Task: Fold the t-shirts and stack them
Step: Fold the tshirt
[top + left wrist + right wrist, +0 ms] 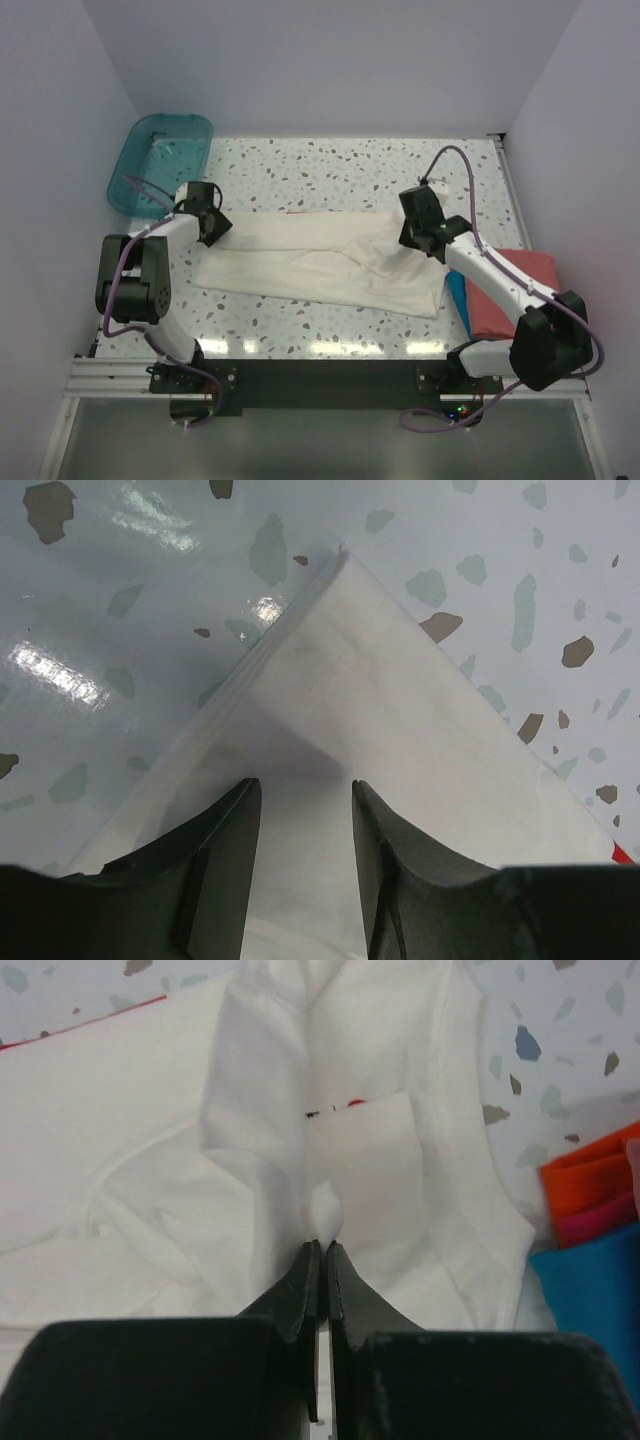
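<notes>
The cream-white t-shirt (320,265) lies spread across the middle of the table, partly folded. My left gripper (215,222) is open over its left corner (360,680), fingers (220,850) apart with cloth between them. My right gripper (415,238) is shut on a pinched fold of the white shirt (326,1210), near red and black printed marks (335,1108). The salmon-red shirt (510,290) lies folded at the right edge with the blue shirt (458,295) beside it; both show in the right wrist view, the red shirt (590,1185) above the blue shirt (590,1310).
A translucent teal plastic tub (160,160) stands at the back left corner. White walls close in the speckled table (340,165) on the left, back and right. A red edge (80,1025) peeks out behind the white shirt.
</notes>
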Robot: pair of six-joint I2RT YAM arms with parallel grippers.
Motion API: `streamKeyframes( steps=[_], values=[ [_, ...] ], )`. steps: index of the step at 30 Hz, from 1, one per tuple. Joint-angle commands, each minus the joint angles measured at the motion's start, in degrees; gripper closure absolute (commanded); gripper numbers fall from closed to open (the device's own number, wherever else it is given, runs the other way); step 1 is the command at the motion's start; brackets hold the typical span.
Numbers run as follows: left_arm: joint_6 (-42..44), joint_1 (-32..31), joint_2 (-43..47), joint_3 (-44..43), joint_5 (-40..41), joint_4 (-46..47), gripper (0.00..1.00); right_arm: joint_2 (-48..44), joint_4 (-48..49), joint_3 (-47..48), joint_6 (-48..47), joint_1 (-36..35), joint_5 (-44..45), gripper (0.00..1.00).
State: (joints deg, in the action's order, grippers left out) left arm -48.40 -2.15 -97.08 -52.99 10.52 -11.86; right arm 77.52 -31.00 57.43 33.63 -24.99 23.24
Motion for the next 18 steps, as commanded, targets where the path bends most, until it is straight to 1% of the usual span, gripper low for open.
streamKeyframes(
  steps=[1,3,7,9,10,11,12,13,14,15,17,18],
  values=[
    [1.1,0.9,-0.7,-2.0,0.5,-0.5,0.54,-5.7,-0.2,-6.3,8.8,0.6,0.9,1.00],
    [1.5,1.1,-0.7,-2.3,0.3,-0.8,0.54,-8.2,0.2,-9.3,10.7,0.5,-0.6,1.00],
    [1.7,1.2,-0.5,-3.0,-0.1,-1.1,0.54,-15.4,0.6,-18.3,15.8,0.6,-1.5,1.00],
    [1.8,1.2,-0.5,-3.2,-0.3,-1.2,0.54,-17.8,0.9,-20.5,16.6,0.6,-1.9,1.00],
    [2.0,1.2,-0.4,-3.3,-0.3,-1.4,0.54,-18.9,1.0,-22.0,16.9,0.6,-2.1,0.96],
    [2.2,1.2,-0.4,-3.5,-0.4,-1.5,0.54,-21.4,1.6,-22.5,16.6,0.5,-2.8,0.86],
    [2.2,1.2,-0.4,-3.6,-0.3,-1.6,0.54,-22.3,1.6,-22.6,16.1,0.5,-2.8,0.72],
    [2.3,1.2,-0.5,-3.7,-0.3,-1.7,0.54,-23.1,1.0,-21.3,14.6,0.6,-2.6,0.65],
    [2.3,1.2,-0.4,-3.8,-0.3,-1.8,0.54,-23.6,0.8,-20.3,13.9,0.6,-1.4,0.59],
    [2.3,1.2,-0.4,-3.9,-0.3,-1.8,0.54,-23.5,0.4,-19.0,13.3,0.6,-0.8,0.50],
    [2.3,1.2,-0.5,-4.0,-0.4,-1.8,0.54,-21.7,1.6,-14.3,8.8,0.7,1.6,0.45],
    [2.5,1.2,-0.6,-4.1,-0.4,-1.9,0.54,-16.4,1.7,-11.9,7.1,1.7,1.9,0.45]
  ],
)
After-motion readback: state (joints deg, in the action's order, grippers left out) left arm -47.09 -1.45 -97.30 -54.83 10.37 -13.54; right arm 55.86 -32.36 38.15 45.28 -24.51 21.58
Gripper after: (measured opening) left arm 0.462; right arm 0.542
